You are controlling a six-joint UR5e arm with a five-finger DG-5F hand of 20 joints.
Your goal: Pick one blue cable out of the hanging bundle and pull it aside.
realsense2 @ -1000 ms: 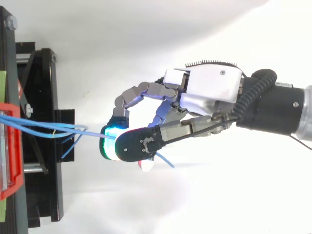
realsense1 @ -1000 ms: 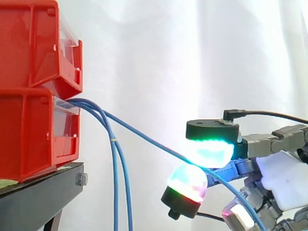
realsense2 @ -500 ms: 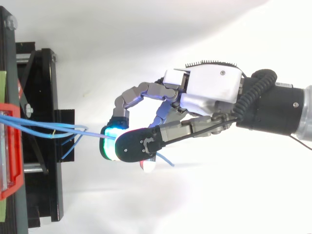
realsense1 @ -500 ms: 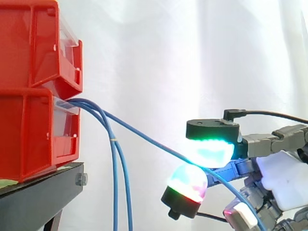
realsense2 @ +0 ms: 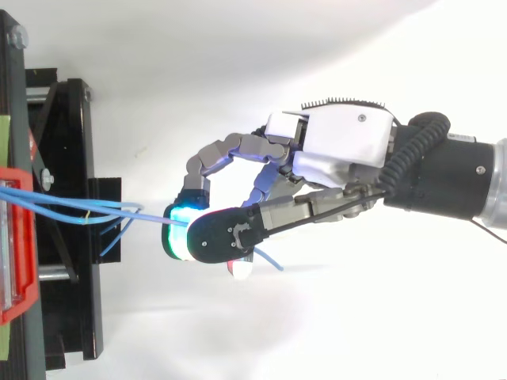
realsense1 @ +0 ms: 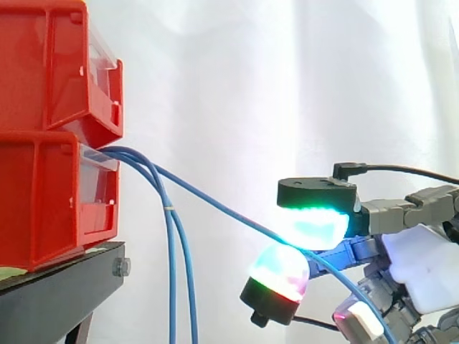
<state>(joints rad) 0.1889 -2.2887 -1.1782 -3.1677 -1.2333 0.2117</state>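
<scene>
At lower right of the side view, the hand [realsense1: 423, 266] pinches one blue cable [realsense1: 215, 208] btw two glowing fingers [realsense1: 313, 229]. The upper pad is cyan-green and the lower one whitish-pink w/ a red rim, both pressed close on the cable. The cable leaves the front of the lower of two stacked red bins [realsense1: 43, 186] at left and slants down-right in a nearly straight line to the pads. It then carries on toward the bottom right corner. The rest of the bundle [realsense1: 173, 279] hangs straight down at lower centre-left, well apart from the pinched cable at pad height. The bins sit on a black stand [realsense1: 57, 295], w/ a white curtain [realsense1: 229, 86] behind. Top view: the hand [realsense2: 341, 144] enters from the right edge w/ fingers curled. The cable [realsense2: 95, 207] reaches the pads from the left, and a short length shows past them.
</scene>
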